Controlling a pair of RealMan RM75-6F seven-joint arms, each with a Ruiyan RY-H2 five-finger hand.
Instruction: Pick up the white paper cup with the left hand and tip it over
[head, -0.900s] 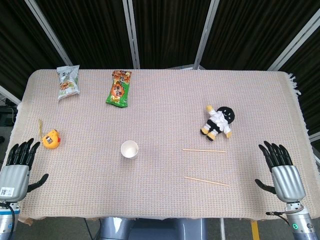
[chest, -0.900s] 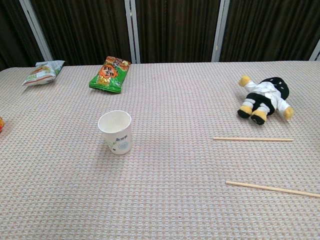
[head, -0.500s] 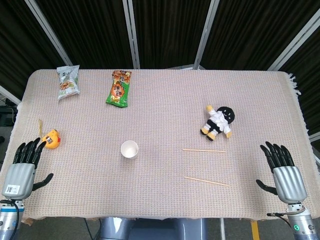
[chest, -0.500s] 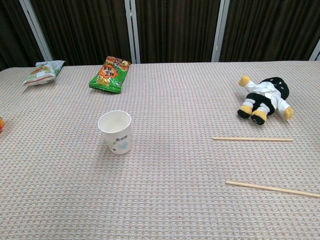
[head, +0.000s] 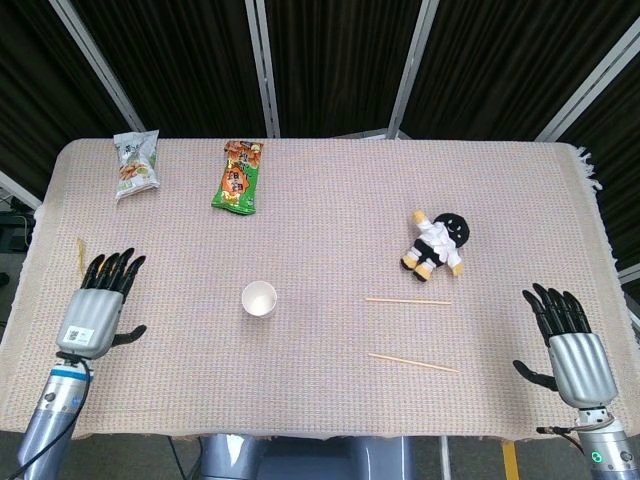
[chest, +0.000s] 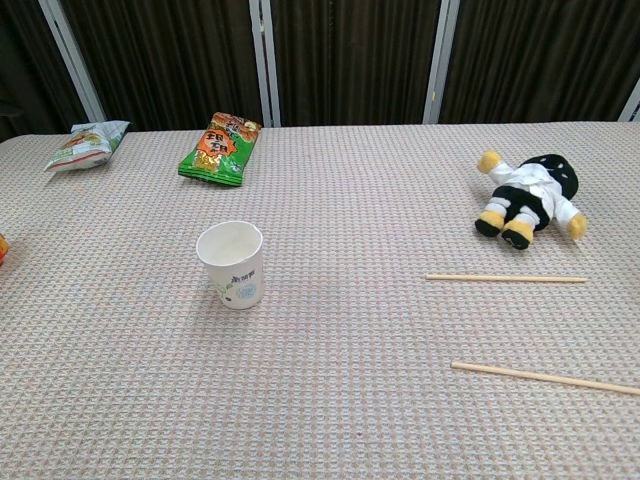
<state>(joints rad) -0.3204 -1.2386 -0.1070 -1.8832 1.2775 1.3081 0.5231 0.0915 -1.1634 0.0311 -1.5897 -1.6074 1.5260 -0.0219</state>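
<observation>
Fingers, left hand (head: 95, 313): spread wide, holding nothing; lower left of head view, over the tablecloth (head: 330, 210).
Fingers, right hand (head: 572, 352): spread wide, holding nothing; lower right corner of head view.
White paper cup (head: 259, 299): upright, mouth up, lower centre-left; well apart from both hands.
Chopsticks (head: 408, 301): two, lying right of cup.
Plush doll (head: 436, 243): centre right.
Snack packets (head: 238, 176): upper left.

Head view overhead; chest view low, nearer
</observation>
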